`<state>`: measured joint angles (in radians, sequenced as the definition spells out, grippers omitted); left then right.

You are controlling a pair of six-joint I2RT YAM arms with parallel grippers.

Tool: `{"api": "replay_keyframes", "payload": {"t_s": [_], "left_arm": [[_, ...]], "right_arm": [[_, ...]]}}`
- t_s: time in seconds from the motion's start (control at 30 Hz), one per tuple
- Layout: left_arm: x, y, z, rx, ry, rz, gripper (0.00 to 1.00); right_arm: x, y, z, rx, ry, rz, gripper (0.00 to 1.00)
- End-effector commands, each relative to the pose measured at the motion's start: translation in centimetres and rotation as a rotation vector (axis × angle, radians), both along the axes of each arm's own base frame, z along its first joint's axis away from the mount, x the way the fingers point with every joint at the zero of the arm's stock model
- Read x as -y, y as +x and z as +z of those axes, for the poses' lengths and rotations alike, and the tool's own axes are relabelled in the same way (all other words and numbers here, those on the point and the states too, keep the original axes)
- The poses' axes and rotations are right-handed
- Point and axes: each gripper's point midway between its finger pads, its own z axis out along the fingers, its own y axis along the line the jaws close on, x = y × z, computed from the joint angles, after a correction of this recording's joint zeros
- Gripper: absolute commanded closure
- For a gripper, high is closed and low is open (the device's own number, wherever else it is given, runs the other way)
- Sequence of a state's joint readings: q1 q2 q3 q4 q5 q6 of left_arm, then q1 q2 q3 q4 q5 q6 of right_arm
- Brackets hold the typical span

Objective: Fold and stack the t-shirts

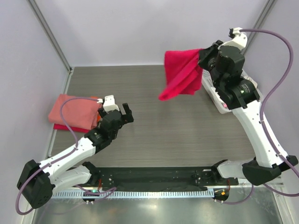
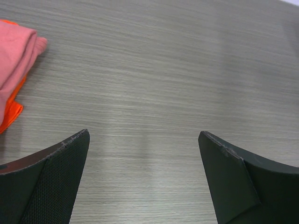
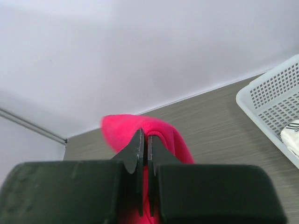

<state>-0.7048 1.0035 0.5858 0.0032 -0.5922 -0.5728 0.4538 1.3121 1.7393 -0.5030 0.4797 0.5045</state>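
The grey wood-grain table [image 1: 163, 116] spans the scene; the bright crimson cloth t-shirt [image 1: 180, 74] hangs crumpled in the air above its far right part, pinched at the top by the right gripper [image 3: 145, 140], jaws clamped on the fabric; the folded salmon-pink t-shirt [image 1: 72, 111] lies at the table's left edge on a red t-shirt [image 1: 63, 127]; the white plastic lattice basket [image 3: 266, 93] stands at the right; the left gripper [image 2: 145, 137] hovers near the stack, jaws wide, holding nothing.

This looks like a robotics lab test cell: a left arm [image 1: 79, 149] and a right arm [image 1: 261, 135] are bolted to a black base rail [image 1: 154, 177] at the edge of a grey wood-grain table [image 1: 177, 126]. Plain pale wall panels [image 1: 140, 28] framed by bare metal posts [image 1: 51, 35] box it in. Purple cables [image 1: 280, 74] loop loose from the arms.
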Motion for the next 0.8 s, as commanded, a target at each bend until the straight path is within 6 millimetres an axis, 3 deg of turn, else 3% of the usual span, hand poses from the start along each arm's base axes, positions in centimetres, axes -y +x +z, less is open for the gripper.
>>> {"api": "replay_keyframes", "payload": {"t_s": [0.0,0.07,0.1,0.13,0.17,0.23,0.27,0.33,0.37,0.4,0.43,0.5,0.57,0.63,0.77], "left_arm": [[-1.0,0.3,2.4,0.073,-0.042,0.064,0.01],[-1.6,0.1,2.8,0.091,-0.049,0.088,0.00],[-1.8,0.0,3.0,0.098,-0.053,0.092,0.01],[-2.0,-0.1,3.2,0.105,-0.058,0.097,0.00],[-2.1,-0.2,3.2,0.108,-0.061,0.100,0.01],[-2.2,-0.3,3.3,0.112,-0.065,0.103,0.00],[-2.3,-0.3,3.3,0.113,-0.066,0.102,0.00],[-1.8,-0.3,3.1,0.105,-0.067,0.083,0.00],[-1.4,-0.1,3.0,0.098,-0.065,0.068,0.01],[-1.0,0.0,3.0,0.091,-0.061,0.049,0.00],[-0.3,0.0,2.8,0.079,-0.065,0.017,0.00],[0.9,0.4,2.4,0.050,-0.056,-0.025,0.00],[1.6,0.6,1.3,0.012,-0.037,-0.044,0.01],[2.3,0.8,1.1,-0.007,-0.036,-0.067,0.00],[3.9,0.9,0.5,-0.039,-0.036,-0.135,0.00]], "right_arm": [[0.1,-1.7,2.0,0.033,0.008,0.057,0.99],[-0.2,-1.6,-0.6,-0.026,-0.006,0.064,0.94],[-0.8,-1.5,-2.1,-0.058,-0.008,0.093,0.41],[-1.0,-1.6,-4.1,-0.108,-0.003,0.098,0.16],[-1.3,-1.6,-7.8,-0.193,-0.025,0.106,0.01],[-1.7,-2.2,-11.7,-0.280,-0.029,0.128,0.00],[-1.5,-2.7,-15.6,-0.357,-0.053,0.126,0.00],[-2.3,-3.7,-17.4,-0.364,-0.042,0.190,0.05],[-1.9,-4.7,-20.3,-0.410,-0.064,0.197,0.10],[-1.9,-5.1,-21.3,-0.426,-0.067,0.200,0.12],[-1.9,-5.7,-23.7,-0.468,-0.077,0.216,0.16],[-2.1,-6.5,-25.3,-0.492,-0.095,0.252,0.27],[-2.3,-7.6,-28.4,-0.560,-0.109,0.290,0.34],[-2.3,-8.4,-31.0,-0.610,-0.113,0.305,0.36],[-2.1,-9.0,-34.1,-0.662,-0.112,0.291,0.35]]}}
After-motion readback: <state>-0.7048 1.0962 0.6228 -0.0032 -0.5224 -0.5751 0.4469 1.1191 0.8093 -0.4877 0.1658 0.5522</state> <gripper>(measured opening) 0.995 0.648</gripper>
